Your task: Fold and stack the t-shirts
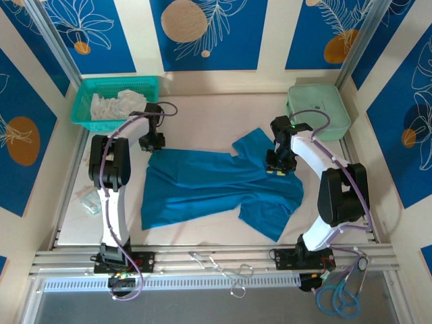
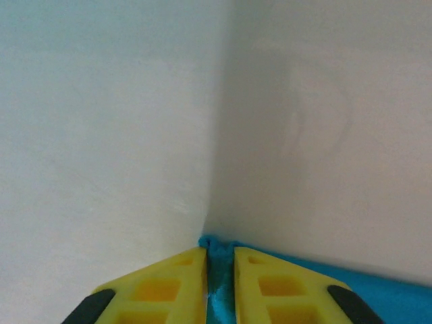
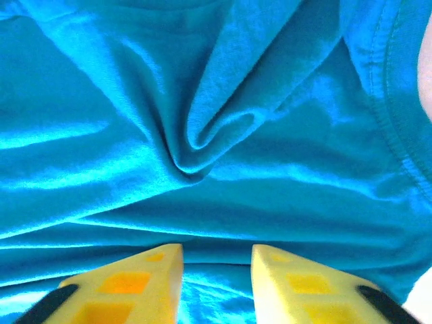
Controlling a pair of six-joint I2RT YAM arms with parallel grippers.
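The white bench (image 1: 202, 115) sits inside walls panelled blue with leaf prints. One t-shirt (image 1: 202, 185) lies spread and rumpled across its middle. One teal basket (image 1: 101, 123) stands far left, and one pale green tray (image 1: 337, 128) far right. The left wrist view shows the left fingers (image 2: 179, 280) nearly closed, pinching a sliver of the shirt's edge beside bare bench. The right wrist view shows the right fingers (image 3: 152, 280) parted over creased cloth, gripping nothing.

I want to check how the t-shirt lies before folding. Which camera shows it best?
The top external view: the whole teal t-shirt lies spread and rumpled on the table. The right wrist view gives close-up folds; the left wrist view, a thin edge pinched in the left hand.
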